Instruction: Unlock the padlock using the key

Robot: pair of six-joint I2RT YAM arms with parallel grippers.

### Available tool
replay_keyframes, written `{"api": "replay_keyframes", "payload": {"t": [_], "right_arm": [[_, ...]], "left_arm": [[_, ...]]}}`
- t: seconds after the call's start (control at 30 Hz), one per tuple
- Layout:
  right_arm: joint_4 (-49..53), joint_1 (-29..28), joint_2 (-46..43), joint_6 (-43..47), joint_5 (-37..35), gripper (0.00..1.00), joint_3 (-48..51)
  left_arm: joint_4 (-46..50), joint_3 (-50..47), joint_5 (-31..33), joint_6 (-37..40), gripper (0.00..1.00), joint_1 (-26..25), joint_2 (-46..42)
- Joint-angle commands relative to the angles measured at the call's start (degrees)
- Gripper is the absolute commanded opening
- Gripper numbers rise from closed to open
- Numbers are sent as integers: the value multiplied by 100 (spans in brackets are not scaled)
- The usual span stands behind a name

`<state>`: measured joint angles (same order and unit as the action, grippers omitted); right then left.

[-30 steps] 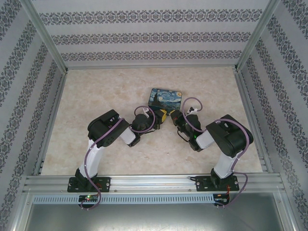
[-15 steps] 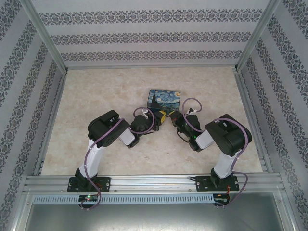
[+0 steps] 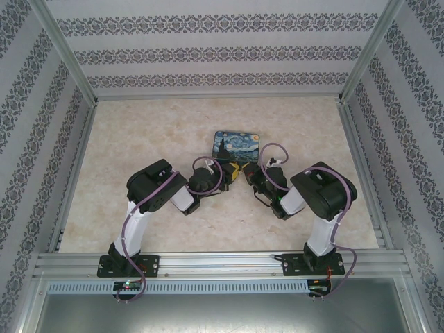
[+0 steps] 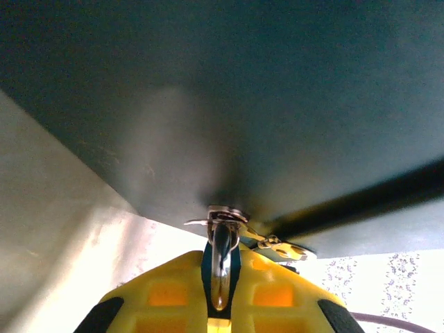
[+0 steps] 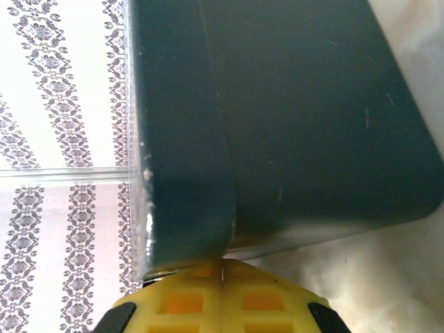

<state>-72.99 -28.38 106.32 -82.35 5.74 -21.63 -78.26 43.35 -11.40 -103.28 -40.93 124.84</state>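
Observation:
Both grippers meet at the near edge of a dark tin (image 3: 236,143) with a starry-night lid. My left gripper (image 3: 232,172) is shut on a curved silver metal piece (image 4: 222,267), by its look the padlock's shackle, which runs forward to a silver part (image 4: 222,215) against the tin's underside (image 4: 229,104). Small brass-coloured bits (image 4: 281,246) beside it may be the key; they are too blurred to tell. My right gripper (image 3: 250,171) is shut, its yellow pads (image 5: 194,298) meeting on a hairline right at the tin's corner (image 5: 187,180).
The tin lies mid-table on the marbled surface (image 3: 139,132). Patterned walls (image 3: 222,52) and aluminium rails (image 3: 66,62) enclose the table on three sides. Purple cables (image 3: 277,149) loop over both wrists.
The right arm's elbow has swung a little left and forward. Both grippers stay pressed together at the tin's near edge, still shut.

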Motion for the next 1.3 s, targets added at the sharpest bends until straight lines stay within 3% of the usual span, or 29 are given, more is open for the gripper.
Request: {"api": "replay_keyframes", "payload": {"t": [0.0, 0.43, 0.53, 0.63, 0.83, 1.0, 1.13, 1.27], "right_arm": [[-637, -125, 64, 59, 410, 0, -237], [-637, -137, 69, 5, 751, 0, -532], [-637, -51, -68, 46, 695, 25, -357], [-574, 86, -302, 145, 697, 44, -93], [302, 350, -1294, 561, 822, 62, 543], [2468, 532, -2805, 1380, 1073, 68, 582], [5249, 474, -4199, 2767, 942, 70, 11], [6969, 443, -4883, 4100, 723, 70, -468]], "left_arm": [[-330, -24, -1150, -65, 0, -504, -100], [-331, -169, -944, 12, 0, -496, 66], [-330, -307, -724, 71, 0, -471, 179], [-310, -293, -652, 198, 0, -404, 347], [-265, -257, -730, 456, 0, -218, 561], [-144, -191, -906, 661, 0, -57, 617], [111, -109, -1046, 838, 0, -30, 594], [493, 60, -1241, 983, 0, -21, 605]]}}
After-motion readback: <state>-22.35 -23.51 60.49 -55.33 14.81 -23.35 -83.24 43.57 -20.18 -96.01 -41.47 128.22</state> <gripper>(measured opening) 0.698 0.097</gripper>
